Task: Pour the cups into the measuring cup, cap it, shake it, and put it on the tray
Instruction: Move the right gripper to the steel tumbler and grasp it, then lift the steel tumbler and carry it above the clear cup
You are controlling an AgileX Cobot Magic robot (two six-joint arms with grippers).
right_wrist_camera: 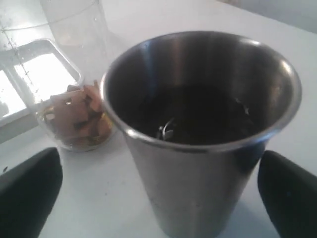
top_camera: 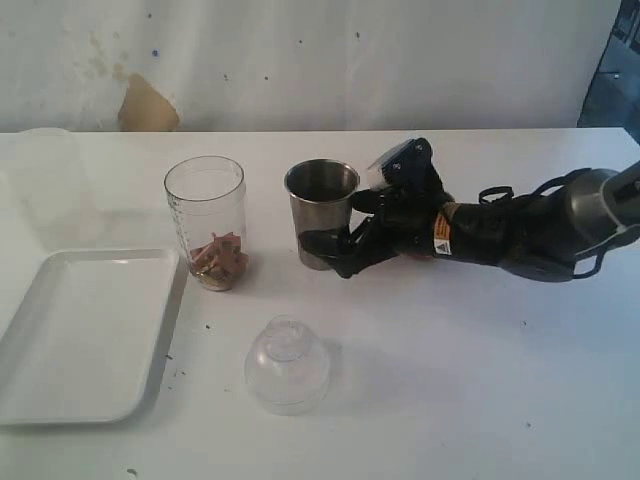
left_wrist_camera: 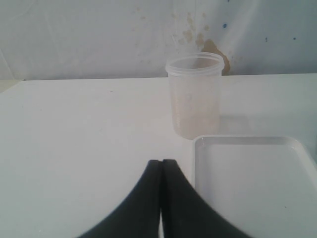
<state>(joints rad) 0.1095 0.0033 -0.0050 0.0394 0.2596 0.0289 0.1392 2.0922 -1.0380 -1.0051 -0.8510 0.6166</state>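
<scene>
The brushed-steel tumbler (top_camera: 322, 205) stands upright mid-table, with dark contents low inside (right_wrist_camera: 198, 119). My right gripper (top_camera: 342, 238) is open, one finger (right_wrist_camera: 29, 191) on each side of the tumbler's lower body with a gap on both sides. The clear measuring cup (top_camera: 205, 215) stands left of the tumbler and holds orange-brown pieces (right_wrist_camera: 79, 116) at its bottom. The white tray (top_camera: 85, 335) lies at the front left. My left gripper (left_wrist_camera: 161, 166) is shut on nothing, near a corner of the tray (left_wrist_camera: 257, 173). The wooden cup is mostly hidden behind my right gripper.
A clear domed lid (top_camera: 287, 365) lies on the table in front of the tumbler and measuring cup. A frosted translucent cup (left_wrist_camera: 194, 94) stands behind the tray near the back wall. The right arm (top_camera: 520, 235) stretches in from the right edge.
</scene>
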